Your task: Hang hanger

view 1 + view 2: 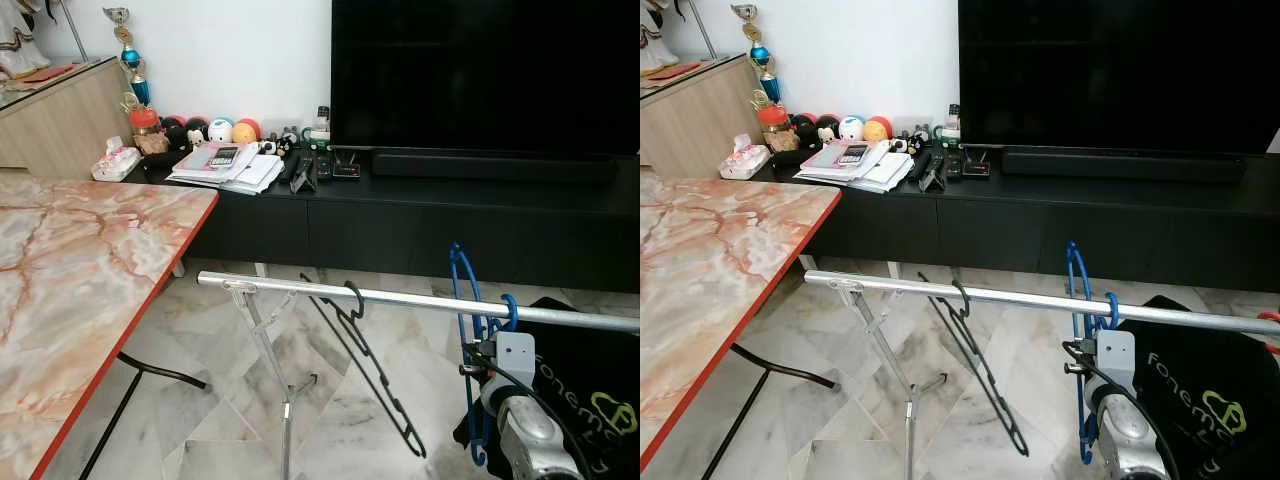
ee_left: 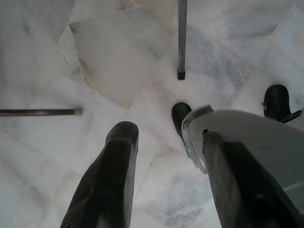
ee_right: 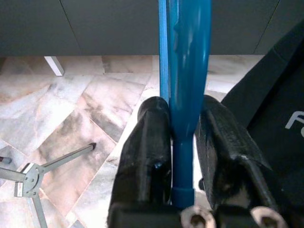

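A blue plastic hanger [image 1: 467,330] hooks over the silver rail [image 1: 400,297] of a drying rack, near the rail's right part. My right gripper [image 3: 183,142] is shut on the blue hanger [image 3: 185,71], just below the rail; its wrist [image 1: 515,400] rises from the bottom right. A black hanger [image 1: 370,370] hangs tilted from the rail's middle. My left gripper [image 2: 166,161] hangs open over the marble floor with nothing between its fingers.
A marble-topped table with a red edge [image 1: 90,270] fills the left. A black TV console [image 1: 450,220] with a television [image 1: 480,75] and clutter lies behind the rack. A black bag [image 1: 590,400] sits at the right, below the rail. The rack's legs [image 1: 285,400] stand on the floor.
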Motion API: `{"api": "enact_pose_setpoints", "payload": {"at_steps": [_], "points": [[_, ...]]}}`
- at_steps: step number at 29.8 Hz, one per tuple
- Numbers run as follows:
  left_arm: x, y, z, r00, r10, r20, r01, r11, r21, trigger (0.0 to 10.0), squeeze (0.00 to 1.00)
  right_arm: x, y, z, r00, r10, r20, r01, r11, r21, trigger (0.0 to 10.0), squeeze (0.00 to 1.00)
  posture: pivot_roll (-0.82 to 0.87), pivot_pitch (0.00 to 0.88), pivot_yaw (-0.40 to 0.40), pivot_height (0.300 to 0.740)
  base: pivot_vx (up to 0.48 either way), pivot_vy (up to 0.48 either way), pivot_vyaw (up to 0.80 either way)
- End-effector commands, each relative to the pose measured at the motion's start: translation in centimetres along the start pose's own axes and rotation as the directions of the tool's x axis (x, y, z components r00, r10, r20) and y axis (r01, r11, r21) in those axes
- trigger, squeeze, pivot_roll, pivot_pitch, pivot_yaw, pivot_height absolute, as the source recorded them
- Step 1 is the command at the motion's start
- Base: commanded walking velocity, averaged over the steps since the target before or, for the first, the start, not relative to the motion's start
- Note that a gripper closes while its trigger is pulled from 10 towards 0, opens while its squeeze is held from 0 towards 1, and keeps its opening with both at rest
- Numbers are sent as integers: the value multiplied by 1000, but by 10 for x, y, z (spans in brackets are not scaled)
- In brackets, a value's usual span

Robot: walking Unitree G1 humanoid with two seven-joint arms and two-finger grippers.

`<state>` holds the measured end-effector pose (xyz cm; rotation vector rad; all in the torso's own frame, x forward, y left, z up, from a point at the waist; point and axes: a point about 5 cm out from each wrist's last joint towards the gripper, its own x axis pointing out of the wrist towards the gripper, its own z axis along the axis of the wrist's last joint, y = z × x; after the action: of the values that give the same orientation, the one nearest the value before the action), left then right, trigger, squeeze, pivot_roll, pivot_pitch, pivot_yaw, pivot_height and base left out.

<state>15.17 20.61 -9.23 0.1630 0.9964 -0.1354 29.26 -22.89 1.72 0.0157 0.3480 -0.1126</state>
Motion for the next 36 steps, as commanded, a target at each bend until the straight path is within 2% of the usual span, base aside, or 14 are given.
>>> {"api": "enact_pose_setpoints", "payload": {"at_steps": [1, 7, 8, 9, 11, 20, 21, 22, 28, 30, 36], "points": [[-2, 0, -8, 999, -2, -42, 3, 1000, 19, 10000, 0, -1, 0, 3, 999, -7, 32, 6, 1000, 14, 10000, 1000, 56, 3, 3, 740, 0, 0, 0], [-2, -1, -13, 998, -4, -56, 6, 1000, 24, 10000, 0, -21, -7, -3, 988, -28, 152, 24, 999, 23, 10000, 1000, 46, 16, 5, 740, 0, 0, 0], [-2, -2, -14, 998, -5, -58, 7, 1000, 24, 10000, 0, -27, -8, -1, 979, -36, 200, 31, 999, 27, 10000, 1000, 41, 18, 7, 740, 0, 0, 0], [-2, -2, -14, 998, -5, -58, 7, 1000, 24, 10000, 0, -27, -8, -1, 979, -36, 200, 31, 999, 27, 10000, 1000, 41, 18, 7, 740, 0, 0, 0], [-2, -4, -14, 998, -10, -62, 11, 1000, 25, 10000, 0, -39, -7, 3, 958, -38, 283, 35, 999, 14, 10000, 1000, 34, 21, 8, 740, 0, 0, 0], [0, -13, -11, 998, -20, -64, 22, 999, 33, 10000, 0, -59, 0, 2, 940, -17, 342, 18, 1000, 1, 10000, 980, 33, 24, 9, 740, 0, 0, 0], [0, -13, -11, 998, -19, -64, 21, 999, 34, 10000, 0, -61, 1, 2, 937, -12, 348, 12, 1000, 0, 10000, 855, 33, 24, 9, 740, 0, 0, 0], [0, -12, -10, 998, -8, -60, 9, 1000, 22, 10000, 0, -63, 2, 5, 931, -2, 364, 6, 1000, -10, 10000, 0, 33, 24, 10, 740, 0, 0, 0], [-2, 2, -13, 997, 38, -63, -40, 999, -22, 10000, 0, -62, 1, 16, 915, -10, 404, 16, 1000, -10, 10000, 0, 34, 27, 14, 740, 0, 0, 0], [-5, 11, -16, 996, 60, -62, -64, 995, -70, 10000, 0, -60, 2, 24, 906, -8, 422, 13, 1000, -8, 10000, 0, 38, 30, 12, 740, 0, 0, 0], [-6, 13, -18, 996, 66, -66, -72, 993, -94, 10000, 0, -58, 6, 31, 901, 7, 434, -1, 1000, -14, 10000, 0, 43, 35, 9, 740, 0, 0, 0]]}}
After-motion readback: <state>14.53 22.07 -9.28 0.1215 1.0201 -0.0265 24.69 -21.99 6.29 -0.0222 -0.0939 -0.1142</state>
